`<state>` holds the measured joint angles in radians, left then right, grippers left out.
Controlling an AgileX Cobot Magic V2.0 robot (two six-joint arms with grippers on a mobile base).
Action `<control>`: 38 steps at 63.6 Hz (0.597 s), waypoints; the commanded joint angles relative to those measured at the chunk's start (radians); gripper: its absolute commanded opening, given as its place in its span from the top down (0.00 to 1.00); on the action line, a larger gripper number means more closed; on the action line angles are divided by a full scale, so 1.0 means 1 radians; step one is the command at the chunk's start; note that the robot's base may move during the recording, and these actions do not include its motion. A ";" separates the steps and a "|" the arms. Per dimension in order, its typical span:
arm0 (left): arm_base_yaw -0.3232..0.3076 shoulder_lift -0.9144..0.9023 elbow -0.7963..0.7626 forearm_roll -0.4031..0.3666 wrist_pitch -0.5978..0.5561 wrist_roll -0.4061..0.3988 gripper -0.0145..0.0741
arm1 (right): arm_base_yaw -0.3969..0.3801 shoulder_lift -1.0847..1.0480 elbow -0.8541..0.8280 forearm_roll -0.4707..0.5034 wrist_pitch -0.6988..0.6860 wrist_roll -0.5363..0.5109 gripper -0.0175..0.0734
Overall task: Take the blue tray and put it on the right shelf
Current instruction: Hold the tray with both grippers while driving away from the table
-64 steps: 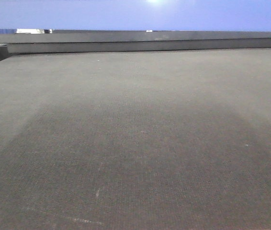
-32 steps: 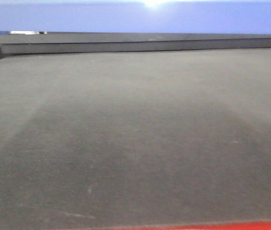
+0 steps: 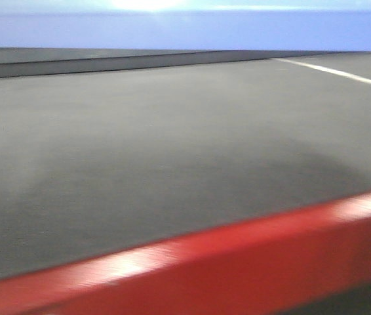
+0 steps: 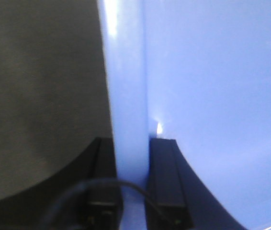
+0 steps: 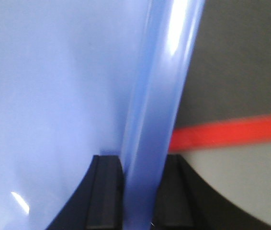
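Observation:
The blue tray (image 3: 185, 29) is a pale blue band across the top of the front view, above the dark table. In the left wrist view my left gripper (image 4: 131, 141) is shut on the tray's upright rim (image 4: 126, 86), one black finger (image 4: 164, 172) inside the tray (image 4: 212, 86) and the other outside. My right gripper (image 5: 142, 160) is shut on the opposite rim (image 5: 159, 86), with the tray's inside (image 5: 54, 86) to its left. The right shelf is out of view.
A dark fabric-topped table (image 3: 172, 131) fills the front view, with a blurred red edge (image 3: 238, 262) along the bottom and a white line (image 3: 336, 71) at the far right. Beside the right gripper show a red strip (image 5: 231, 132) and pale grey floor (image 5: 241, 182).
The front view has pulled back and swung: the red edge has risen into the lower frame and tilts, and a white line has appeared at the right. The tray stays at the top.

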<state>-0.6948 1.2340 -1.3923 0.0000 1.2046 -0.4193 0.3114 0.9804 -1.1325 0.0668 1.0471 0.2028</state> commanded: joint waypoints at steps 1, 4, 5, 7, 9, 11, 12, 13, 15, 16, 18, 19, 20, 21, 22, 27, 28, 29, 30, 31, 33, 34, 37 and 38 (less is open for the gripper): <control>-0.005 -0.025 -0.028 0.033 0.101 0.035 0.89 | -0.009 -0.013 -0.038 -0.067 -0.052 -0.021 0.74; -0.005 -0.025 -0.028 0.027 0.101 0.035 0.89 | -0.009 -0.013 -0.038 -0.067 -0.052 -0.021 0.74; -0.005 -0.025 -0.028 0.026 0.101 0.035 0.89 | -0.009 -0.013 -0.038 -0.067 -0.052 -0.021 0.74; -0.005 -0.025 -0.028 0.021 0.101 0.035 0.89 | -0.009 -0.013 -0.038 -0.067 -0.052 -0.021 0.74; -0.005 -0.025 -0.028 0.013 0.101 0.035 0.89 | -0.009 -0.013 -0.038 -0.067 -0.052 -0.021 0.74; -0.005 -0.025 -0.028 0.012 0.101 0.035 0.89 | -0.009 -0.013 -0.038 -0.067 -0.052 -0.021 0.74; -0.005 -0.025 -0.028 0.012 0.101 0.035 0.89 | -0.009 -0.013 -0.038 -0.067 -0.052 -0.021 0.74; -0.005 -0.025 -0.028 0.010 0.101 0.035 0.89 | -0.009 -0.013 -0.038 -0.067 -0.052 -0.021 0.74; -0.005 -0.025 -0.028 0.007 0.101 0.035 0.89 | -0.009 -0.013 -0.038 -0.067 -0.052 -0.021 0.74; -0.005 -0.025 -0.028 0.006 0.101 0.035 0.89 | -0.009 -0.013 -0.038 -0.067 -0.052 -0.021 0.74; -0.005 -0.025 -0.028 0.000 0.101 0.035 0.89 | -0.009 -0.013 -0.038 -0.067 -0.051 -0.021 0.74; -0.005 -0.025 -0.028 0.000 0.101 0.035 0.89 | -0.009 -0.013 -0.038 -0.067 -0.051 -0.021 0.74; -0.005 -0.025 -0.028 0.000 0.101 0.035 0.89 | -0.009 -0.013 -0.038 -0.067 -0.051 -0.021 0.74; -0.005 -0.025 -0.028 0.000 0.101 0.035 0.89 | -0.009 -0.013 -0.038 -0.067 -0.051 -0.021 0.74; -0.005 -0.025 -0.028 0.000 0.101 0.035 0.89 | -0.009 -0.013 -0.038 -0.067 -0.051 -0.021 0.74; -0.005 -0.025 -0.028 0.000 0.101 0.035 0.89 | -0.009 -0.013 -0.038 -0.067 -0.051 -0.021 0.74; -0.005 -0.025 -0.028 0.000 0.101 0.035 0.89 | -0.009 -0.013 -0.038 -0.067 -0.051 -0.021 0.74; -0.005 -0.025 -0.028 0.000 0.101 0.035 0.89 | -0.009 -0.013 -0.038 -0.067 -0.051 -0.021 0.74; -0.005 -0.025 -0.028 0.000 0.101 0.035 0.89 | -0.009 -0.013 -0.038 -0.067 -0.051 -0.021 0.74; -0.005 -0.025 -0.028 0.000 0.101 0.035 0.89 | -0.009 -0.013 -0.038 -0.067 -0.051 -0.021 0.74; -0.005 -0.025 -0.028 0.000 0.101 0.035 0.89 | -0.009 -0.013 -0.038 -0.067 -0.051 -0.021 0.74; -0.005 -0.025 -0.028 0.000 0.101 0.035 0.89 | -0.009 -0.013 -0.038 -0.067 -0.051 -0.021 0.74; -0.005 -0.025 -0.028 0.000 0.101 0.035 0.89 | -0.009 -0.013 -0.038 -0.067 -0.051 -0.021 0.74; -0.005 -0.025 -0.028 0.000 0.101 0.035 0.89 | -0.009 -0.013 -0.038 -0.067 -0.051 -0.021 0.74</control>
<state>-0.6948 1.2340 -1.3923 -0.0301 1.2122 -0.4193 0.3097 0.9804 -1.1325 0.0540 1.0531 0.2028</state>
